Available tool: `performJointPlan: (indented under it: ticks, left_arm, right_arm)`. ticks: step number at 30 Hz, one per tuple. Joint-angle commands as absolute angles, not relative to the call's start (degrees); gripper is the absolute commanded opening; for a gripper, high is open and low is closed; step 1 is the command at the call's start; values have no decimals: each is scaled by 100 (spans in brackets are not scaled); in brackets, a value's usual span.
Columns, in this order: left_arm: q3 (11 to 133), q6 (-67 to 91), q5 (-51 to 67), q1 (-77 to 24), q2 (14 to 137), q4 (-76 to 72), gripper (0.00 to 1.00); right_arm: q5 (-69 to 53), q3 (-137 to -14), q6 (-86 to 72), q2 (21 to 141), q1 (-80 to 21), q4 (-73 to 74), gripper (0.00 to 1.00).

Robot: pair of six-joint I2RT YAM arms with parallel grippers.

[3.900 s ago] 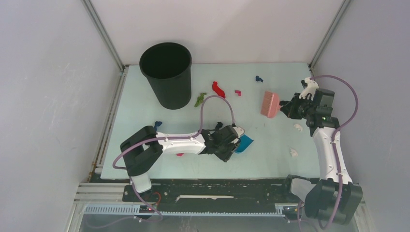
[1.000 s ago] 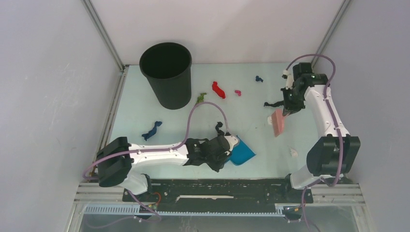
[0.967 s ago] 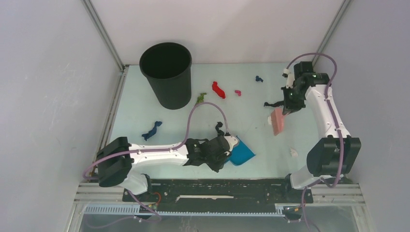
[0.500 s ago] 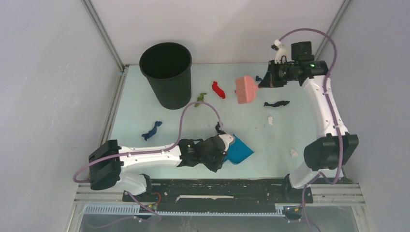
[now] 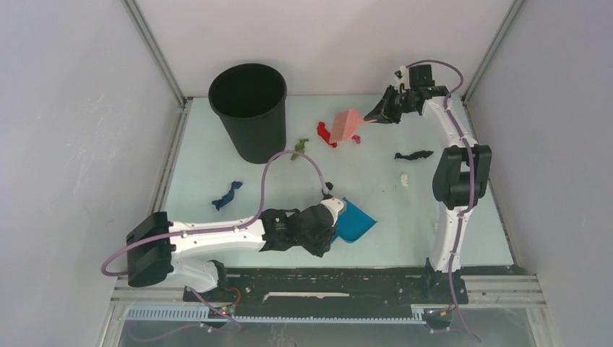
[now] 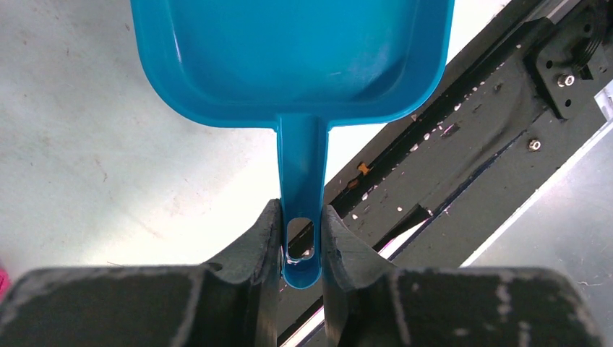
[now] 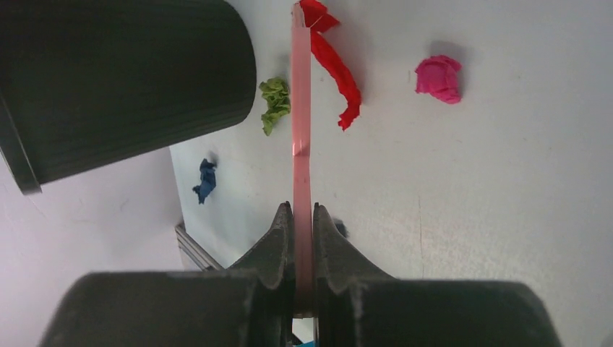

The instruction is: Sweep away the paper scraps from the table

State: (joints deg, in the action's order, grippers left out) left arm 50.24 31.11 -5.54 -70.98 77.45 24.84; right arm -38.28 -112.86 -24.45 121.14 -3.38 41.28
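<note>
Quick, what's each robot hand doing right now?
Left hand: closed on the blue dustpan, by its handle.
Right hand: closed on the pink brush.

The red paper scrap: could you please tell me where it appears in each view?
Top external: upper middle, the red paper scrap just left of the pink brush.
Left wrist: not in it.
Right wrist: top centre, right of the brush's edge.
Shared landmark: the black bin, left of it in both.

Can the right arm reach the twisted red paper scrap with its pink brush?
Probably yes: the right pincer grips the pink plastic hand brush, whose head is beside the twisted red paper scrap, nothing between.
</note>
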Motion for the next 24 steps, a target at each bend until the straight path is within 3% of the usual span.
performJointPlan:
  ticks: [1, 12, 19, 24]
  left_arm:
    - [4915, 3232, -702, -7161, 7571, 2408, 0]
    - [5155, 2915, -560, -7167, 7992, 2261, 0]
    - [5263, 2680, -418, -7165, 8288, 2186, 0]
    - [5345, 2596, -341, -7176, 8503, 2141, 0]
  right_arm:
    - [-3562, -11017, -3137, 11855, -149, 3942, 0]
    - [-3814, -9587, -2627, 11297, 1118, 4852, 0]
    - [-3993, -8147, -1344, 10060, 1889, 5427, 0]
    - [-5117, -7951, -97, 9776, 2445, 6413, 0]
